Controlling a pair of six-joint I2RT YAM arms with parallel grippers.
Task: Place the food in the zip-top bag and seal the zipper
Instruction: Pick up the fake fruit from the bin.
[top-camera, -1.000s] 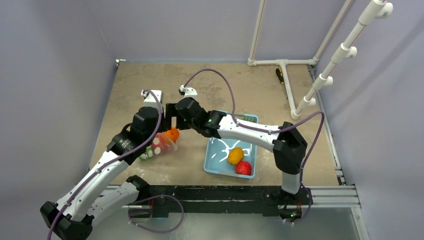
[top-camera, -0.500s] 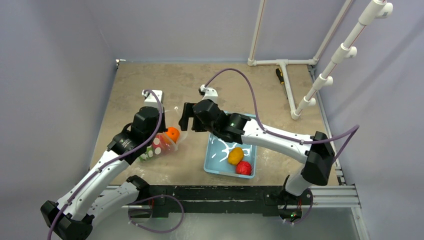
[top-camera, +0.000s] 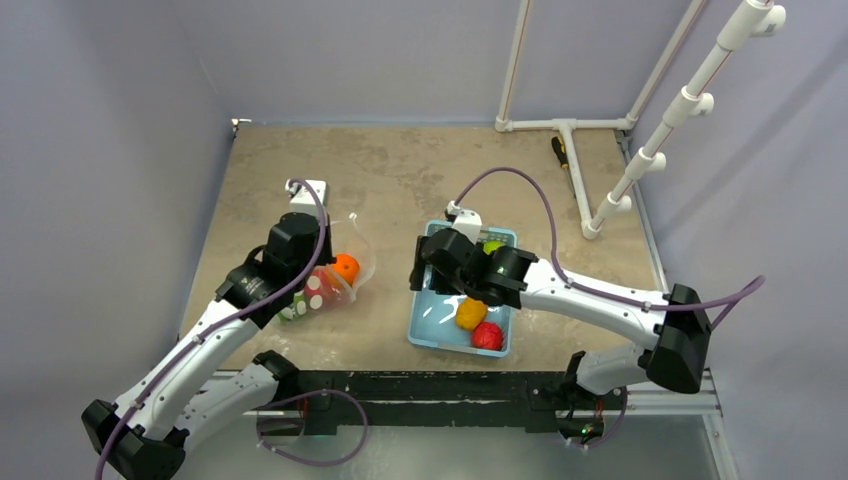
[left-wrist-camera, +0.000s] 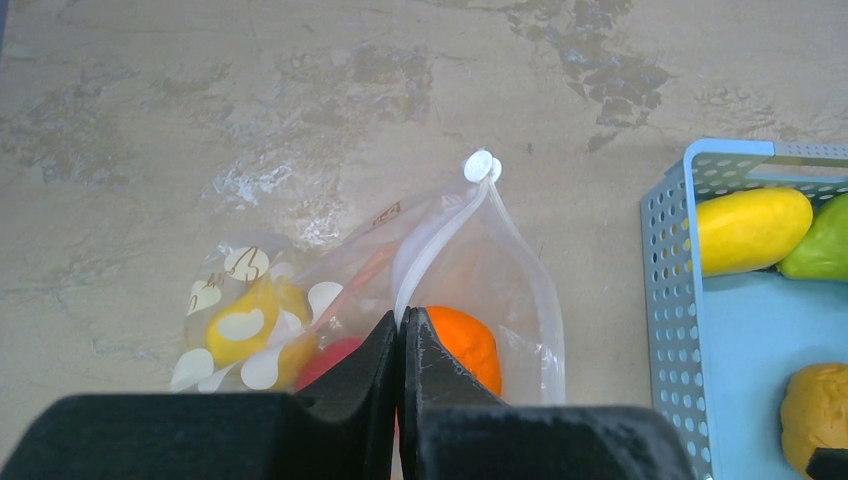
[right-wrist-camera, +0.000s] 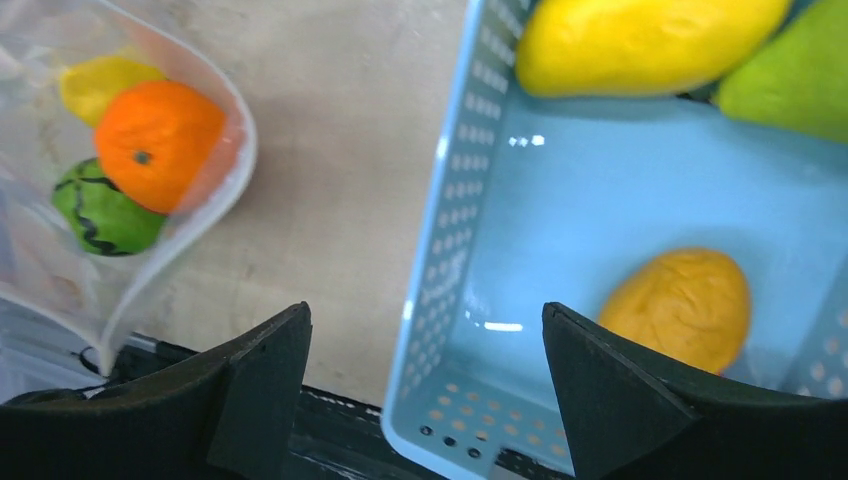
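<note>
- Left pincer (left-wrist-camera: 400, 322): clamped on the bag (left-wrist-camera: 505, 265) mouth at the zipper (left-wrist-camera: 437, 238); several fruits (left-wrist-camera: 466, 345) sit inside, just beyond its tips.
- Right pincer (right-wrist-camera: 425, 318): apart, empty, above the basket (right-wrist-camera: 455, 180) wall.
- Remaining: four fruits in the basket; zipper unsealed.

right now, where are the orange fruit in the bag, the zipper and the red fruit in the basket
orange fruit (right-wrist-camera: 160, 140), right wrist view, middle of its rounded skin
zipper (left-wrist-camera: 432, 243), left wrist view, midway along the white strip
red fruit (top-camera: 487, 336), top external view, centre of its upper surface
</note>
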